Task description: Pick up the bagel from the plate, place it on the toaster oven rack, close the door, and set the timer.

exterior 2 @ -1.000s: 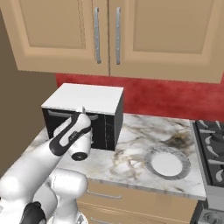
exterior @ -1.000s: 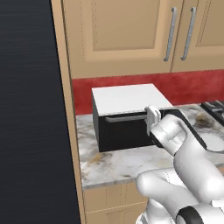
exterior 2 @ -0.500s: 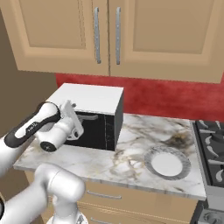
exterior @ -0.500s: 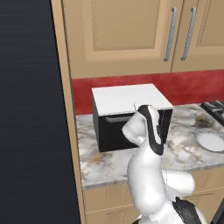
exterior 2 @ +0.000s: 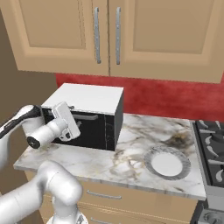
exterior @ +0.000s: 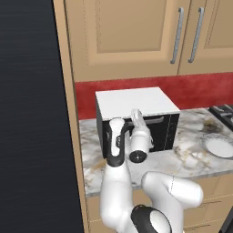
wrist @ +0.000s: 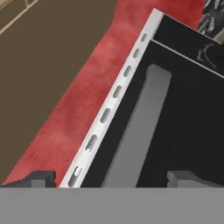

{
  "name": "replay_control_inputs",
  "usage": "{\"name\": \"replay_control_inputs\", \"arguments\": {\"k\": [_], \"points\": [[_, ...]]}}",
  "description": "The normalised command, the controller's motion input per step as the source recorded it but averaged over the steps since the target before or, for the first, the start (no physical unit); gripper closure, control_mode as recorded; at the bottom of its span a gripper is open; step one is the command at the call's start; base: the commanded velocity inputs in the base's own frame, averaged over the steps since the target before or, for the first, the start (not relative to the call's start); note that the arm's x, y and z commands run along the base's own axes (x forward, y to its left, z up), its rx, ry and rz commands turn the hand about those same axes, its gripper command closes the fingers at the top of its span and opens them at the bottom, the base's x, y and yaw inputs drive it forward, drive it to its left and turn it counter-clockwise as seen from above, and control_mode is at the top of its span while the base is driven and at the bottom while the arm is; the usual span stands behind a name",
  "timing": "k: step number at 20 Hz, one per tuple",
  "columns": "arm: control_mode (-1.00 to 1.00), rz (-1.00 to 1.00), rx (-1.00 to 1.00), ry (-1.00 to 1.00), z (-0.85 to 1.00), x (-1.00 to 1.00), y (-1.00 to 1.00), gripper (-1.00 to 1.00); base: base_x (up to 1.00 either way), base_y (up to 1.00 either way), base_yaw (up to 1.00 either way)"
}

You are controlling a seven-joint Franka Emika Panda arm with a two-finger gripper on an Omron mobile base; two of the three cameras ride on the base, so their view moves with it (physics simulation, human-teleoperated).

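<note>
Where the dark flat panel ends at the far left of the left base view, tan wooden cabinets with slim silver bar handles (exterior 2: 96, 35) hang over a mottled red backsplash (exterior 2: 166, 98). Below them runs the desk (exterior 2: 127, 159), a veined white and grey marble slab. On it sits the toaster oven (exterior 2: 87, 116), a boxy black body under a flat white top. The door (exterior 2: 89, 129), a smooth black rectangle, stands shut, its horizontal silver bar handle (exterior 2: 89, 117) running across near the top. In the hand view that handle (wrist: 138, 131) reads as a matte grey bar lying over glossy black, beside a white strip punched with oval slots.

The pincer (exterior 2: 70, 118) hangs just in front of the door's upper left part by the handle, its jaws spread wide and gripping nothing; in the hand view its two dark fingertips (wrist: 41, 178) stand well apart either side of the bar, and no contact with it can be made out.

Further right on the desk lies the plate (exterior 2: 167, 162), round and white-grey with a slightly raised rim, well apart from the oven. The bagel and rack are hidden from sight. At the far right edge sits a black stove grate (exterior 2: 212, 151).
</note>
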Motion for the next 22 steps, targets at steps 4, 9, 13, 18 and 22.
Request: {"name": "replay_control_inputs", "arguments": {"k": [4, 9, 13, 18, 22], "points": [[-1.00, -0.19, -0.03, 0.10, 0.29, -0.37, 0.00, -1.00, 0.00, 0.00, 0.00], [-1.00, -0.26, -0.01, 0.12, 0.35, -0.36, -0.13, -1.00, 0.00, 0.00, 0.00], [-1.00, -0.25, 0.00, 0.06, 0.57, -0.50, -0.16, -1.00, 0.00, 0.00, 0.00], [-1.00, -0.14, 0.00, -0.01, 0.96, -0.22, 0.00, -1.00, 0.00, 0.00, 0.00], [-1.00, -0.08, 0.00, -0.09, 1.00, -0.21, 0.00, -1.00, 0.00, 0.00, 0.00]]}}
